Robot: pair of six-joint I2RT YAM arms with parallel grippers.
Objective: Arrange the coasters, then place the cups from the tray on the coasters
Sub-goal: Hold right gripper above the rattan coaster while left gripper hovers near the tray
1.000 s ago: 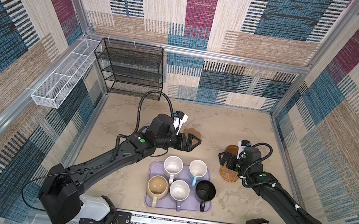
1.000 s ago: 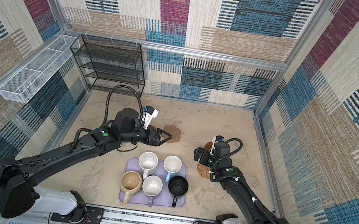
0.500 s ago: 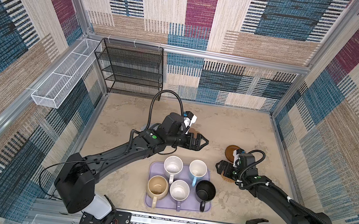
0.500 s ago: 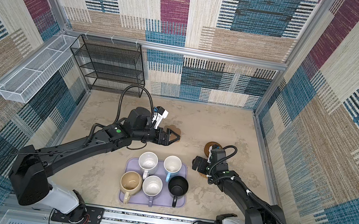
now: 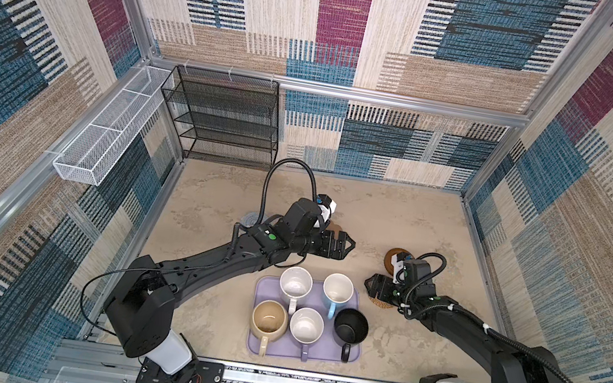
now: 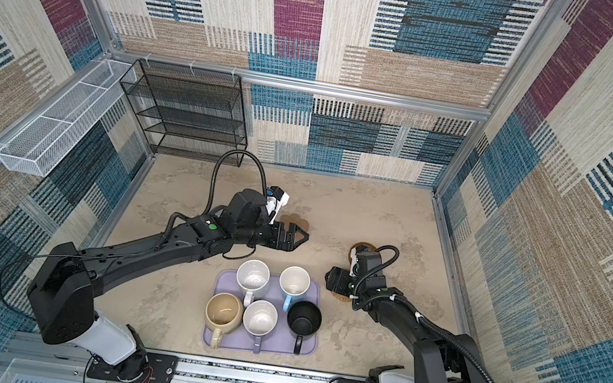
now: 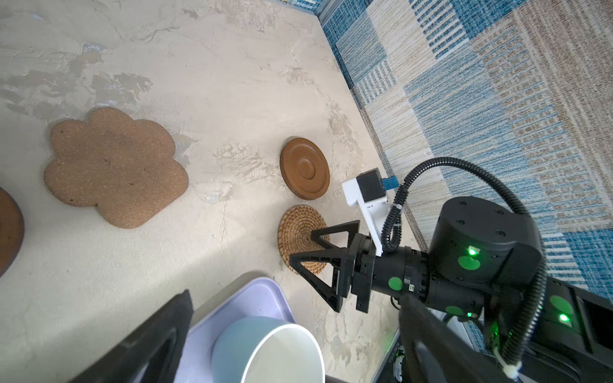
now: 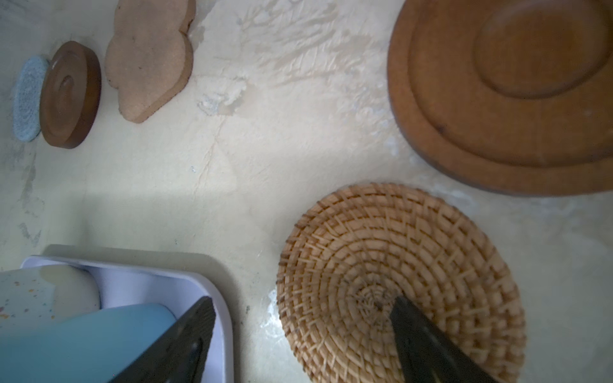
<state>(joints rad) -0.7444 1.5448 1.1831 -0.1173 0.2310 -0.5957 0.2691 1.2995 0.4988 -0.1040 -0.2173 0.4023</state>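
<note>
Coaster [image 8: 381, 258] of coiled golden rattan

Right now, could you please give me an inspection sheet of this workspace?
Surface: beige mottled tabletop.
Job's things: speckled white mug, light blue mug, beige mug, lavender mug and black mug stand on the lavender tray; rattan coaster, brown disc coaster, second brown disc coaster, cork paw coaster and grey-blue woven coaster lie bare.
Clutter: nothing seen.
Grippers: left gripper open, empty; right gripper open, one fingertip over the rattan coaster's centre.
Cables: left arm's hose and right arm's hose loop above the wrists.
Surroundings: black mesh rack, white wire basket, patchwork walls.
</note>
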